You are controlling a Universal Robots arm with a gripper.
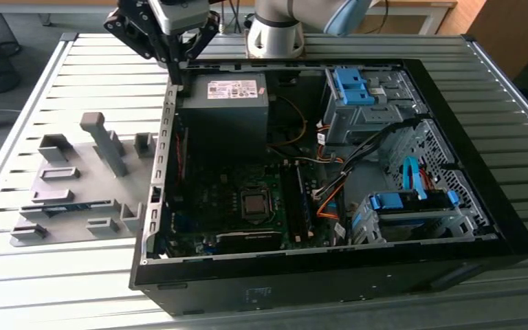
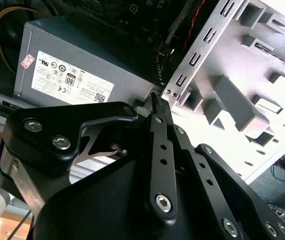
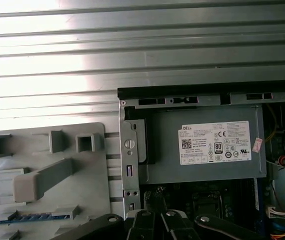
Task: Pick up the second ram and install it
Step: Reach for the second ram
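Observation:
The second ram (image 1: 69, 206) is a thin dark blue-green stick lying in a slot of the grey fixture plate (image 1: 25, 148), on the exterior view's left of the open computer case. It also appears in the first wrist view as a blue strip (image 3: 32, 218) between grey blocks. My gripper (image 1: 179, 67) hangs above the case's back corner beside the power supply (image 1: 225, 103), well away from the ram. Its black fingers (image 2: 158, 107) meet at the tips with nothing between them. The long black memory slots (image 1: 291, 196) lie on the motherboard to the right of the processor socket.
The case's metal side wall (image 1: 165, 137) stands between the fixture plate and the motherboard. Tall grey blocks (image 1: 104, 141) rise from the plate. Drive cages with blue latches (image 1: 356, 89) and bundled cables (image 1: 337, 185) crowd the case's right half. The slatted metal table (image 1: 44, 289) surrounds everything.

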